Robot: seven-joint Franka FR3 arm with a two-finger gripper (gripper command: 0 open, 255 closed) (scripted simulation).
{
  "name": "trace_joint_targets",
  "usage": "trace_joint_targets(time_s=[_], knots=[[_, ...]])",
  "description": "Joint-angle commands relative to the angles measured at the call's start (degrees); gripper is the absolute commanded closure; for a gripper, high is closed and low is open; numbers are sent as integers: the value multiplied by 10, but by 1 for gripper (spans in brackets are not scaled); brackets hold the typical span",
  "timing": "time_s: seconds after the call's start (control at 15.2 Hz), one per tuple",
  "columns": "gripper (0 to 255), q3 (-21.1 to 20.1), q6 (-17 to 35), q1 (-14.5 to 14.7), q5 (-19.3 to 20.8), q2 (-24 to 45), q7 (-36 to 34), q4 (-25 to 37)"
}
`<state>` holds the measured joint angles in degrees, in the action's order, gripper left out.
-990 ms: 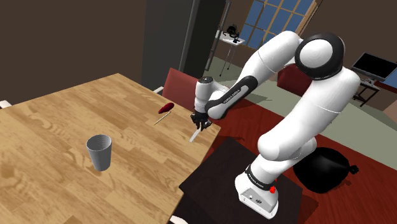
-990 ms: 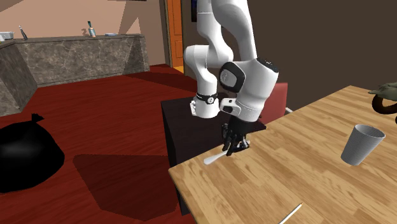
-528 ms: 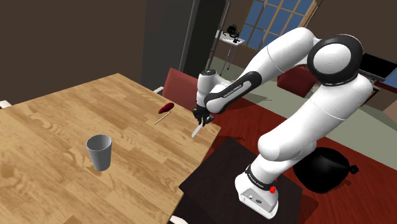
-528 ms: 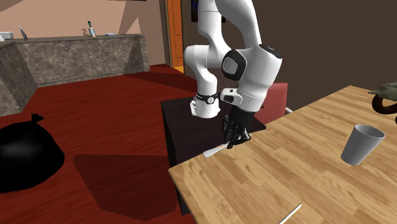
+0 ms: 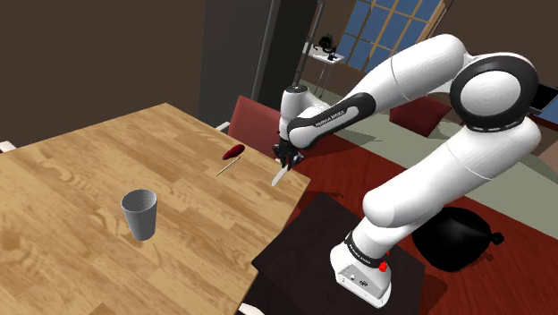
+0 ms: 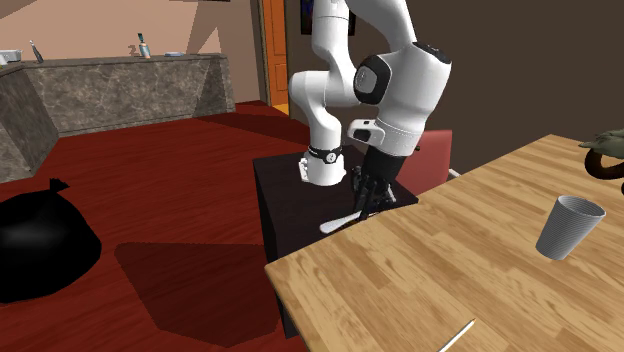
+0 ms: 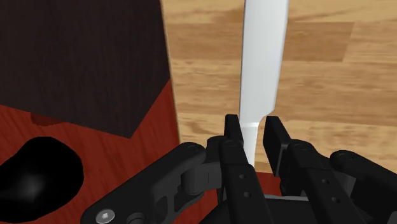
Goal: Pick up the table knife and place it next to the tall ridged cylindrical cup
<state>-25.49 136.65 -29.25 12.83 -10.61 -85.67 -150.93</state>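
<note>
The lift is on. A second ago the claw (image 5: 284, 159) was low at the table (image 5: 80, 170) edge with the table knife (image 5: 278, 175) lying on the wood. Now the wrist has come up and the knife has come up with it.

In the wrist view the claw (image 7: 253, 127) is clenched on the table knife (image 7: 262, 57) at the narrow part just below the blade. One finger (image 7: 232, 130) presses each flank, and the pale blade runs straight out ahead over the wood grain.

In the second exterior view the knife (image 6: 340, 222) hangs tilted from the claw (image 6: 368, 195). Its tip points toward 8 o'clock and appears clear of the table (image 6: 430, 280), right at the corner nearest the dark stand (image 6: 295, 195).

I judge the pick-up half done and the grip sound. The placing half hasn't started.

The ridged grey cup (image 5: 139, 213) stands upright, well apart from the claw, at about 8 o'clock from it in the shoulder view. In the second exterior view the cup (image 6: 571, 228) is at about 3 o'clock from it.

A red-tipped utensil (image 5: 232, 154) lies just beside the claw at 9 o'clock in the shoulder view, close to my line to the cup. I want more height before I swing across. The knife is held near one end, so I'd move gently to keep it from pivoting.
</note>
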Motion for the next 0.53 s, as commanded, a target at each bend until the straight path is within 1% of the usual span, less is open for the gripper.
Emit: trace_joint_targets(time_s=[0.0, 0.46], knots=[[255, 3, -18, 4, -14, -17, 14, 4], [255, 14, -77, 16, -45, -63, 47, 23]])
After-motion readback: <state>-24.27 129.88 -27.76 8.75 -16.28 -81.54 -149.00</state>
